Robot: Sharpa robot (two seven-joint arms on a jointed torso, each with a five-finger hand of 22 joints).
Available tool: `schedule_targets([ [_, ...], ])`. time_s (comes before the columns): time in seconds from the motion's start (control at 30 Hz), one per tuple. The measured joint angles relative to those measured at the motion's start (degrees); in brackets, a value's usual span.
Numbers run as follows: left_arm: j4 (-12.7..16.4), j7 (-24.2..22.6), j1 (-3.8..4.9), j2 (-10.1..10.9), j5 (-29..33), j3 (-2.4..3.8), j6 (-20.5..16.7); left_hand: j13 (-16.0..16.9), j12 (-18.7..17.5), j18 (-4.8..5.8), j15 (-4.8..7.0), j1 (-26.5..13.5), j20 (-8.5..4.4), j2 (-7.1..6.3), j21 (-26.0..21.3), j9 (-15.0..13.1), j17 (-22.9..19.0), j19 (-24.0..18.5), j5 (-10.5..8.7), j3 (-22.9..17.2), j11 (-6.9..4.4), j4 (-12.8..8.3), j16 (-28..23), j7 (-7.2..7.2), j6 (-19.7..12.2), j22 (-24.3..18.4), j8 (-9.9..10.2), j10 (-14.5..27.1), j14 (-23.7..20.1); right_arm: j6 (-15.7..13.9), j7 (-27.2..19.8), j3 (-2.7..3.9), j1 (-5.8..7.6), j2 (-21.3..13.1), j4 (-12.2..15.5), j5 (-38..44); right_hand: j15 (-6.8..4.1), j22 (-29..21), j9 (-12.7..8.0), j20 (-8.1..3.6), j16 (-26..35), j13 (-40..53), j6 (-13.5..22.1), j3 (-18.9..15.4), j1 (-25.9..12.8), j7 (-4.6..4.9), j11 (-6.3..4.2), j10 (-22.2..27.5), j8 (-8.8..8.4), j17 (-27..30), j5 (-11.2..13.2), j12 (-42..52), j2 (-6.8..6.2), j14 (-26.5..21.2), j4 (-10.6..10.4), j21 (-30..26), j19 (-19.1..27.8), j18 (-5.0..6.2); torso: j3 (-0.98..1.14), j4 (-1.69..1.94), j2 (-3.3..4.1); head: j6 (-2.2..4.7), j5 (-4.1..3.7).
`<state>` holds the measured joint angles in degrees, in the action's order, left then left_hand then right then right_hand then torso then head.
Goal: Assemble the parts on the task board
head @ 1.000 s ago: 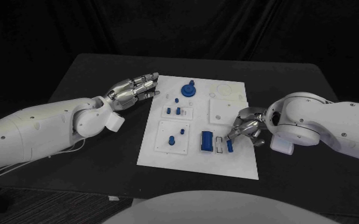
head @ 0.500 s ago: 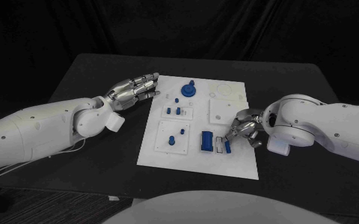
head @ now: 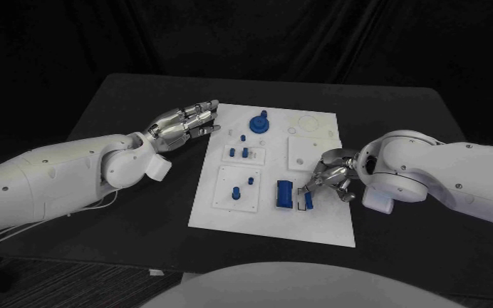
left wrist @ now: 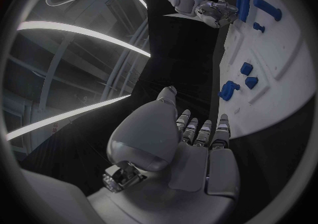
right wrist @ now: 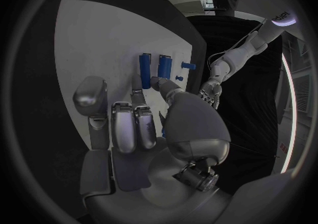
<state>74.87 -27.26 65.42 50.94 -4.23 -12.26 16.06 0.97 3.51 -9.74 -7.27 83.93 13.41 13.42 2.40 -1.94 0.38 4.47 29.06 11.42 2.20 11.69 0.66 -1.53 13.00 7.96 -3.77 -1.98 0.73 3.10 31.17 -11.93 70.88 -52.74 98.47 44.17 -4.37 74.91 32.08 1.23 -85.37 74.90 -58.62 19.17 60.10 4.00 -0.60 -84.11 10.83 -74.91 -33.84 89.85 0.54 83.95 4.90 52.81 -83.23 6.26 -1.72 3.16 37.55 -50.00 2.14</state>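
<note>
The white task board [head: 269, 215] lies in the middle of the black table. My right hand [head: 330, 177] hovers low over the board's right front part and pinches a small blue bar [head: 307, 198], which stands just right of a larger blue block [head: 283, 194]. In the right wrist view the thumb [right wrist: 161, 83] touches the lower end of that bar [right wrist: 164, 66], beside the longer block [right wrist: 144, 70]. My left hand [head: 187, 123] rests at the board's far left edge, fingers stretched out, holding nothing. The left wrist view shows this hand [left wrist: 195, 139] beside the board [left wrist: 281, 70].
More blue parts sit on the board: a round knob [head: 259, 122] at the far side, two small pegs [head: 239, 152] left of centre, and a stub [head: 235, 194] at the front left. The black table [head: 123, 101] surrounds the board, with dark curtains behind.
My right hand has shifted slightly left with the small blue bar, bringing it closer to the larger blue block. The left hand has stayed still.
</note>
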Motion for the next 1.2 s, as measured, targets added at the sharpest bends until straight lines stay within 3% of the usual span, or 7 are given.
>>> schedule_targets([
  [0.23,-0.1,0.0,0.0,-0.1,0.0,-0.01,0.0,0.0,0.0,0.0,0.0,0.0,0.0,0.0,0.0,0.0,0.0,0.0,0.0,0.0,0.21,0.0,0.0,0.0,0.0,-0.1,0.0,0.2,0.0,-0.7,-0.3,0.0,-0.02,0.1,0.1,0.0,0.04,0.0,0.0,0.0,0.0,0.0,0.4,0.6,-0.5,-0.2,0.0,0.0,0.0,0.0,1.1,0.0,0.48,0.0,0.0,0.0,0.0,0.0,0.0,0.01,0.0,0.0,-0.01],
  [0.33,-0.1,0.1,0.0,-0.1,0.0,-0.01,0.1,0.0,0.0,0.0,0.0,0.0,0.0,0.0,0.0,0.0,0.0,0.0,0.0,0.0,0.21,0.0,0.0,0.0,0.0,-0.1,0.0,0.2,0.0,-0.9,-0.3,0.0,-0.02,0.2,0.1,0.0,0.05,0.0,0.0,0.0,0.0,0.0,0.8,1.1,-0.9,-0.22,0.09,0.1,0.0,0.0,2.9,0.0,0.9,0.0,0.0,-0.3,0.0,0.0,0.0,0.01,0.0,0.0,-0.01],
  [0.6,-0.2,0.1,0.0,-0.2,0.0,-0.01,0.2,0.0,0.0,0.0,0.0,0.0,0.0,0.0,0.0,0.0,0.0,0.0,0.0,0.0,0.21,0.0,0.0,0.0,0.0,-0.1,0.0,0.2,0.0,-0.7,0.1,0.0,-0.05,0.2,0.1,0.0,0.05,0.0,-0.5,0.21,0.0,0.0,0.9,2.4,-1.6,-0.33,0.09,0.1,0.22,0.0,7.8,0.0,0.44,0.0,1.0,-0.5,0.2,0.0,0.0,0.01,0.0,0.0,0.1],
  [0.87,-0.3,0.3,-0.03,-0.3,0.0,-0.01,0.3,0.0,0.0,-0.01,-0.21,0.0,0.0,0.0,0.0,0.0,0.0,0.0,0.0,0.0,0.2,0.0,0.0,0.0,0.0,-0.1,0.0,0.2,0.2,0.0,0.6,0.0,-0.18,0.5,0.1,0.0,0.04,0.0,-0.9,0.21,0.0,0.0,1.4,0.9,-2.4,-0.43,0.08,0.1,0.55,0.0,9.3,0.0,0.05,0.0,-0.6,-0.8,0.2,0.0,0.0,0.0,0.0,0.0,0.24],
  [1.2,-0.4,0.5,-0.11,-0.4,0.0,-0.01,0.5,0.0,0.0,0.0,-0.21,0.0,0.0,0.0,0.0,0.0,0.0,0.0,0.27,-0.2,0.19,-0.2,0.0,0.0,0.0,-0.1,0.0,0.2,0.2,0.8,1.2,-0.01,-0.37,0.7,0.0,0.0,0.03,0.0,-1.7,0.21,0.2,0.0,1.4,-1.4,-3.3,-0.45,0.08,0.1,0.7,0.0,14.2,0.0,0.05,0.0,-3.0,-1.0,0.2,0.0,0.0,0.01,0.0,0.0,0.41],
])
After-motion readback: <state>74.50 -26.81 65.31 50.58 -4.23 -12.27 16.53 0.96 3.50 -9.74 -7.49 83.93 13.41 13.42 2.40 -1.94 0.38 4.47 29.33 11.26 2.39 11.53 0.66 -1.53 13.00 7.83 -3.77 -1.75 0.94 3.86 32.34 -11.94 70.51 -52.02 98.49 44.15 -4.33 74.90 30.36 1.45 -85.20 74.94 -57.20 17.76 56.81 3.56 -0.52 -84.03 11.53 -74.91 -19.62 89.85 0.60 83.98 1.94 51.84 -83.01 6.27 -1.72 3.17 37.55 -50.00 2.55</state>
